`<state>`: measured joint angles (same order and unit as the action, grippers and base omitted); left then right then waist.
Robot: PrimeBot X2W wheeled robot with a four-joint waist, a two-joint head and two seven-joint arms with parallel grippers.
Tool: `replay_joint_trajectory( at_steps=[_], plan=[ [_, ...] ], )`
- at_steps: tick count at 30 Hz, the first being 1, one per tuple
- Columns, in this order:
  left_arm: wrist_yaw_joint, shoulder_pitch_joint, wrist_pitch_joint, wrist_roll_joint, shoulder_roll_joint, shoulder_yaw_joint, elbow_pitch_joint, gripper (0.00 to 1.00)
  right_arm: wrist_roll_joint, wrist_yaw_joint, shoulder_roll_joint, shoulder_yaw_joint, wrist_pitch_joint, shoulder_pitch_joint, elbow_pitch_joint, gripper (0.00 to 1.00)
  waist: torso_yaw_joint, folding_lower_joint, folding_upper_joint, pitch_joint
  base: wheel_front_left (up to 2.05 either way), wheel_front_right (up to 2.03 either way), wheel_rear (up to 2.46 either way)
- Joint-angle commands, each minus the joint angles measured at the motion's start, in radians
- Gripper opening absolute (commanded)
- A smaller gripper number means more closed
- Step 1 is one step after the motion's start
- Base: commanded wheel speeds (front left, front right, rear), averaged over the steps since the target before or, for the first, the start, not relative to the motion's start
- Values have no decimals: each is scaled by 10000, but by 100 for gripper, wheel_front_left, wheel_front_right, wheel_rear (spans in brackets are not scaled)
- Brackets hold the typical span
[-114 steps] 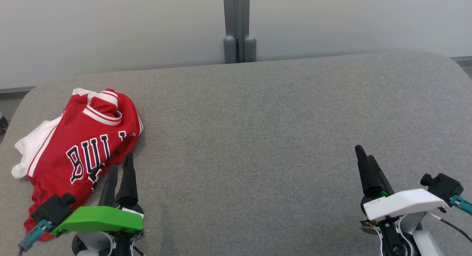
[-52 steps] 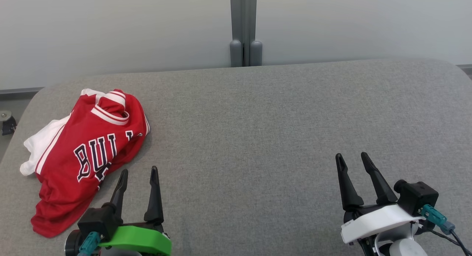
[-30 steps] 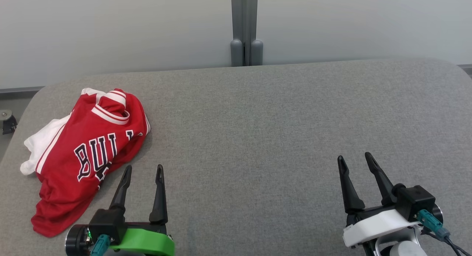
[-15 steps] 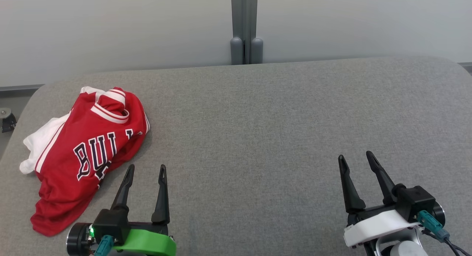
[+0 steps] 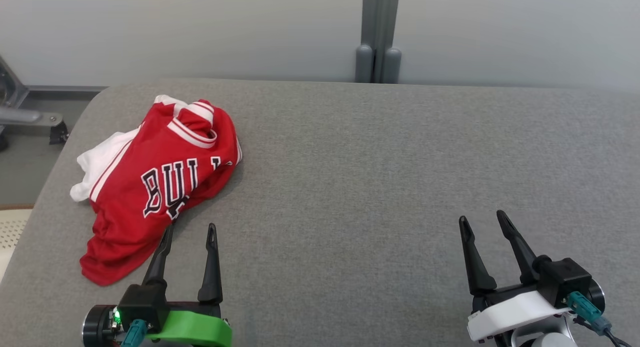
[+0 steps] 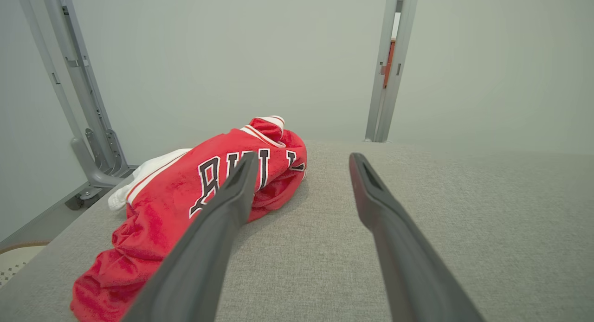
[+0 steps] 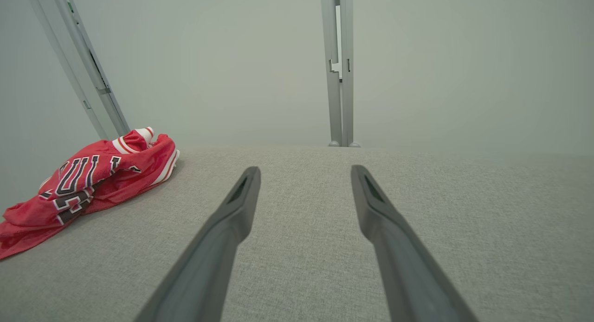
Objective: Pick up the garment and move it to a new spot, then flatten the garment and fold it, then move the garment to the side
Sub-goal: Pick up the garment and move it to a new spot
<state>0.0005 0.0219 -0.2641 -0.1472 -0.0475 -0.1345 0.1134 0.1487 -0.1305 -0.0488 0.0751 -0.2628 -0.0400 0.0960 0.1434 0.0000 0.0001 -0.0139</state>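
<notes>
Left gripper (image 5: 190,229) and right gripper (image 5: 481,219): dark fingers spread wide, holding nothing. Crumpled red jersey with white trim (image 5: 150,187), lettered "BUL", lies at the left of the grey fabric-covered table (image 5: 380,162), just beside the left gripper's outer fingertip.

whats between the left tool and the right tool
Bare grey cushion, nothing on it, runs from the left tool to the right tool, seen in the head view.

Red mesh-cloth garment (image 5: 160,182) on matt grey woven-fabric table (image 5: 400,162).
</notes>
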Motion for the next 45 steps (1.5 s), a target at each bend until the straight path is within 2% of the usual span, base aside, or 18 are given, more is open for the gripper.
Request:
replay_joint_trajectory(
  at_steps=[1,10,23,28,34,38,41,43,45],
  plan=[
    [18,58,-7,100,-52,41,-2,100,32,-4,-26,-16,-29,-140,-30,100,713,0,-1,-134,0,0,0],
    [49,272,-6,120,-49,323,-66,100,81,-4,-21,-21,-31,-220,19,100,2187,0,-1,-57,0,0,0],
    [132,729,-6,198,-49,894,-255,100,144,-4,-26,14,-31,-537,106,100,3245,0,-1,256,0,0,0],
    [-26,703,-6,541,-48,1176,-423,100,-62,-4,-26,143,-29,-469,140,100,3251,0,-1,60,0,0,0],
    [-498,-43,-6,626,-161,1506,-774,100,-538,-3,-29,165,-31,-346,91,100,2912,0,-1,-507,0,0,0],
    [-851,-1188,-4,590,-467,1527,-685,100,-864,-3,-168,32,-31,-43,-99,100,2563,0,-1,-1277,0,0,0],
    [-1094,-2594,133,513,-930,1208,-135,100,-989,-3,-357,-91,-29,120,-260,100,2267,0,-1,-1875,0,0,0],
    [-1223,-3701,643,203,-1189,961,333,100,-1029,-3,-492,-181,-30,253,-373,100,2102,0,-1,-2242,0,0,0],
    [-1300,-4728,1646,-482,-1464,371,980,100,-1088,-3,-611,-248,-29,353,-463,100,1927,0,-1,-2571,0,0,0]
  ],
)
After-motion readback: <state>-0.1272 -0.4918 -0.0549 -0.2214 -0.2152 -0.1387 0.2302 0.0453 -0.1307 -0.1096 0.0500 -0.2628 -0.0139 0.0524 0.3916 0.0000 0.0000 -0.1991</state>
